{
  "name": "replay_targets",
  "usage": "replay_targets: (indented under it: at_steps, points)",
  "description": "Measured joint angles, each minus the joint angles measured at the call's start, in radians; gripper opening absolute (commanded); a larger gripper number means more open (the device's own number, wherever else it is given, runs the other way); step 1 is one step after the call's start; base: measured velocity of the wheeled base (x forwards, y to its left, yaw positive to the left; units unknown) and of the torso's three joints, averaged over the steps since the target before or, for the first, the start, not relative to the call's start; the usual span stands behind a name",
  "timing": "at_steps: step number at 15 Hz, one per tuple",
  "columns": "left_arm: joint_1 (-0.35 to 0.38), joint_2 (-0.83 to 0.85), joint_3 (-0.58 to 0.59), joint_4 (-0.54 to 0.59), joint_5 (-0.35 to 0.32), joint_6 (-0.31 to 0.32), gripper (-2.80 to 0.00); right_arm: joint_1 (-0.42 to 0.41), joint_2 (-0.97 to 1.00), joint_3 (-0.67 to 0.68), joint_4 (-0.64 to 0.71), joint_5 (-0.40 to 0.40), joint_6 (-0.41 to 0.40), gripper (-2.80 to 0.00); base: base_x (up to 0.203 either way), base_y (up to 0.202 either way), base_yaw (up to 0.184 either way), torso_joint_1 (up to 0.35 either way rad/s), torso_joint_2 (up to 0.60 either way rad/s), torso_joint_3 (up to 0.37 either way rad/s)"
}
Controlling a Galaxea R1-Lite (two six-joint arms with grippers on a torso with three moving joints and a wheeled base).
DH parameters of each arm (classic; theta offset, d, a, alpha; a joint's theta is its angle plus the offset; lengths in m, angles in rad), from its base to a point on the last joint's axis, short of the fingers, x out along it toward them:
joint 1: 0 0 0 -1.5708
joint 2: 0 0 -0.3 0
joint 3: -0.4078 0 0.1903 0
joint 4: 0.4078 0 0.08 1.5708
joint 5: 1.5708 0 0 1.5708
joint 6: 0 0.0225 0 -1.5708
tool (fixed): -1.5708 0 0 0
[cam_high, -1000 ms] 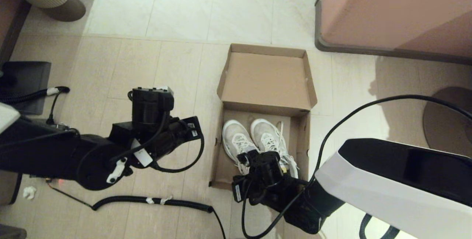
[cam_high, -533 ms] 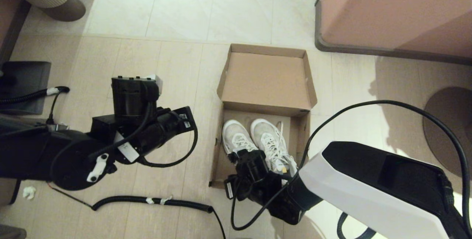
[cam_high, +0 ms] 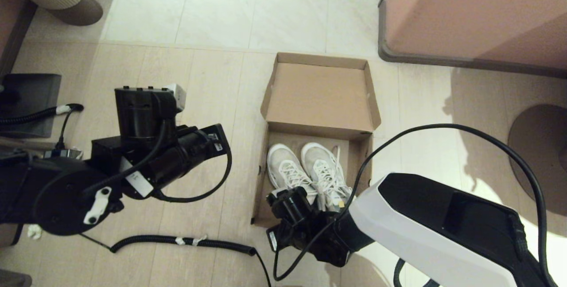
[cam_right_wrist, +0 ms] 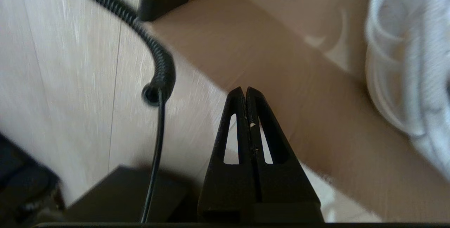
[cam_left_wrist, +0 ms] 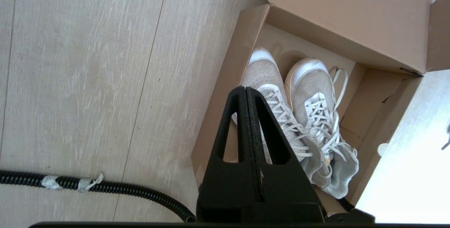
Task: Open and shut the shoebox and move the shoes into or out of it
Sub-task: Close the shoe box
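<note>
Plainly, the shoebox (cam_high: 316, 145) is seen lying open on the floor, its flap lid laid back on the far side, away from the robot, and the shoes (cam_high: 308, 172) are set side by side inside it, toes toward the lid. Whichever way the shoes are meant to go, the opening can be judged done; if they are to stay, only the closing of the lid appears to be left, and if they are to come out, neither has been lifted yet. Nothing is gripped. The left gripper (cam_left_wrist: 245, 92) is held above the floor to the left of the box, its jaws pressed together and empty. The right gripper (cam_right_wrist: 245, 92) is held low at the near left corner of the box, its jaws likewise closed on nothing.

In the head view the right gripper's tips are hidden behind its own wrist; only the right wrist view shows them shut, with black tape on a cardboard corner and a coiled cable (cam_right_wrist: 154, 55) beside it. The laces and mesh are shown most clearly in the left wrist view.
</note>
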Motion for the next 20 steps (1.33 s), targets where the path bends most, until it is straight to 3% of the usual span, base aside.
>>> replay_targets:
  at_steps: [14, 20]
  points:
    - [0.023, -0.044, 0.044, -0.001, -0.002, 0.0, -2.8, 0.071, -0.021, 0.024, 0.129, 0.0, 0.012, -2.8, 0.0, 0.0, 0.0, 0.0, 0.0, 0.0]
    - [0.073, -0.049, 0.084, 0.0, 0.0, 0.0, -2.8, 0.074, -0.091, -0.021, 0.212, 0.0, 0.017, -2.8, 0.0, 0.0, 0.0, 0.0, 0.0, 0.0]
